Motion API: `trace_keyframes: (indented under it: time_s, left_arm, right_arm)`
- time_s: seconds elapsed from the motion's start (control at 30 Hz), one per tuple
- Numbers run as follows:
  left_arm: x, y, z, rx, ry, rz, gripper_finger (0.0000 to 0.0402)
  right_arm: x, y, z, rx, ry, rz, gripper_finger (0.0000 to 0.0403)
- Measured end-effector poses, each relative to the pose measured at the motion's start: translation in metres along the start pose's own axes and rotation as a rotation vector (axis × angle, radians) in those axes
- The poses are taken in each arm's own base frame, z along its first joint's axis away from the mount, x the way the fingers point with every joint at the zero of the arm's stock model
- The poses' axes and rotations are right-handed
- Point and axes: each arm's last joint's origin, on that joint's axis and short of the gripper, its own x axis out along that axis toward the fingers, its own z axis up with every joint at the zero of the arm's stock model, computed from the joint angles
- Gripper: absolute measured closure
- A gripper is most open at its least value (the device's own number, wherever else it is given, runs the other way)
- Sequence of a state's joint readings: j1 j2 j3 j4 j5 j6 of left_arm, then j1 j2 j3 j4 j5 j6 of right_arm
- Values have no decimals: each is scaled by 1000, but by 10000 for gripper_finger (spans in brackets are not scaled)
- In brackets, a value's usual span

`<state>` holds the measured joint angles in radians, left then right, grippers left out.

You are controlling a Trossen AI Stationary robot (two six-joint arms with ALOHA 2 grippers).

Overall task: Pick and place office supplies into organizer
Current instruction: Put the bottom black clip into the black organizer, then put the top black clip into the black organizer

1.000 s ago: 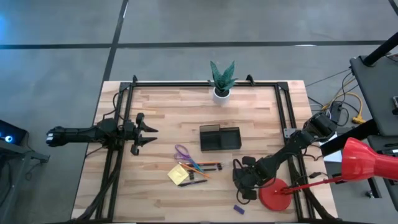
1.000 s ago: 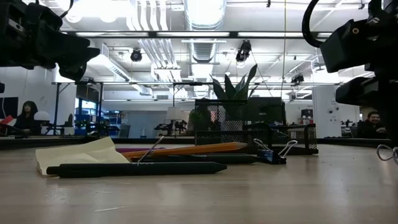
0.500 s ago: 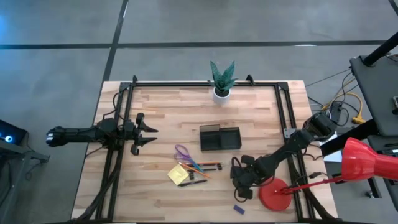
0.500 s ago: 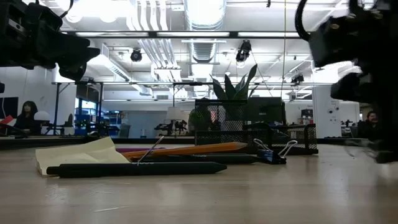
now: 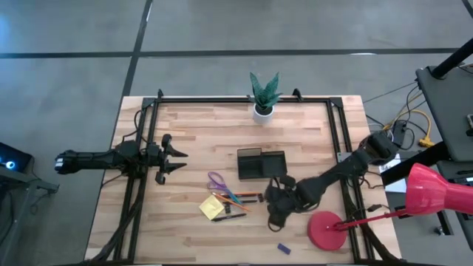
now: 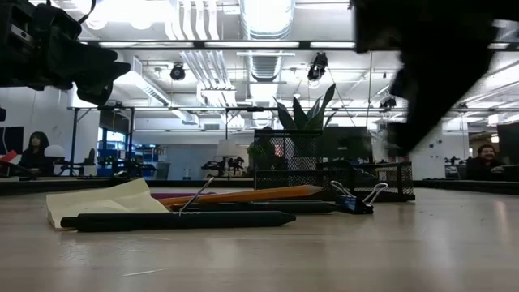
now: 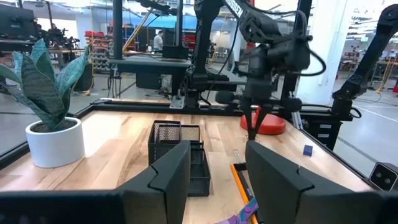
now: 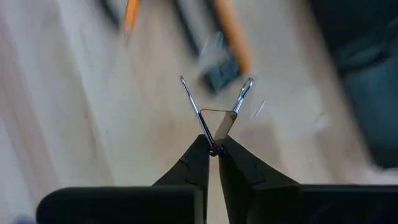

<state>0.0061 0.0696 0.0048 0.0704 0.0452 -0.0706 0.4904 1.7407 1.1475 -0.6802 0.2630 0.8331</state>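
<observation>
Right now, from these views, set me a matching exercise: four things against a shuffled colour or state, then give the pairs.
Things: 1 left claw; 2 right claw; 3 organizer; 4 lamp base.
Descriptions: A red; B shut on a wire clip; C black; D open, holding nothing.
Pairs: 1-D, 2-B, 3-C, 4-A.

— What do the arms look like, at the left and right of the overhead frame?

— Both are black and jointed: the left arm is slim, the right arm bulkier.

— And the fingers?

— Dark, wedge-shaped fingers at the bottom of the left wrist frame. Black cables, probably, loop on the right arm there.
</observation>
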Motion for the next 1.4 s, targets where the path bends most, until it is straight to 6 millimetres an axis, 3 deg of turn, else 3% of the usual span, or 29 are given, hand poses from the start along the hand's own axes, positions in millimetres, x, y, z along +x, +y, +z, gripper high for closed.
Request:
trace_keyframes:
  time_s: [0.33, 0.63, 0.9, 1.03, 1.23, 1.4]
  left_arm:
    - [0, 0, 0, 0, 2, 0, 261]
    - [0, 0, 0, 0, 0, 0, 261]
    - [0, 0, 0, 0, -1, 0, 261]
    - [0, 0, 0, 0, 0, 0, 261]
    - [0, 0, 0, 0, 0, 0, 261]
    - [0, 0, 0, 0, 0, 0, 261]
  right_arm:
    - [10, -51, 64, 225, -104, -33, 390]
    - [30, -79, 91, 331, -26, 24, 390]
    - [56, -76, 111, 355, -3, 5, 386]
    - [63, -72, 120, 355, 3, -13, 356]
    - [52, -61, 129, 337, -19, -7, 283]
    - [38, -55, 124, 277, 26, -59, 242]
